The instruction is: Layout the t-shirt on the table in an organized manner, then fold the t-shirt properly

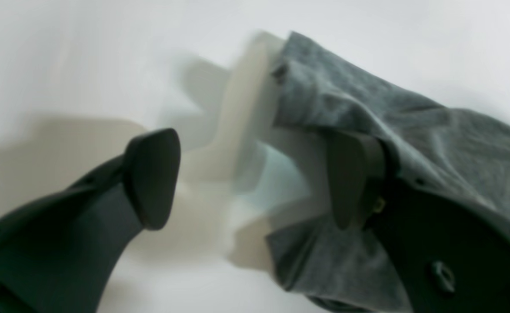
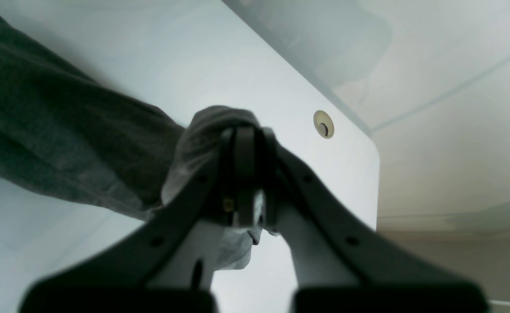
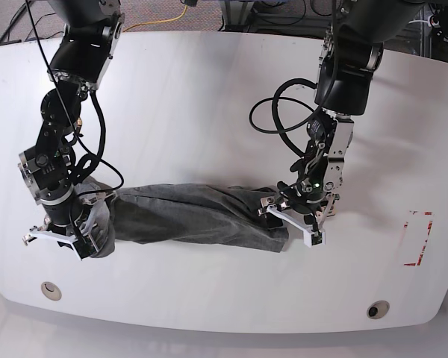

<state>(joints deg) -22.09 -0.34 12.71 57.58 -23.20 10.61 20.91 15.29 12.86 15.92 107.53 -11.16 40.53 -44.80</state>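
The grey t-shirt (image 3: 187,214) lies bunched into a long roll across the front half of the white table (image 3: 209,97), stretched between the two arms.

At its end on the base view's left, the right gripper (image 2: 246,143) is clenched on a wad of the cloth. In the right wrist view the two fingers meet flat together with fabric bulging over their tips, and the rest of the shirt runs off the picture's left edge as a dark band. A round cable hole (image 2: 324,124) sits just past the gripper, near the table's rounded corner. Below the fingers the gripper's own body fills the frame, out of focus, hiding the table under it.

At the other end, the left gripper (image 1: 255,178) has its jaws spread wide. The left wrist view is badly smeared by motion. One dark finger (image 1: 152,176) stands clear over bare table, while the other shows plainly in front of the shirt fabric. The cloth seems to rest against that finger rather than being pinched, though the blur makes this hard to judge. A pale smear beside the shirt's edge cannot be made out.

In the base view, a red tape rectangle (image 3: 418,239) lies well apart from the shirt, near the table's edge on that view's right. The arms' upper parts are cut off at the top.
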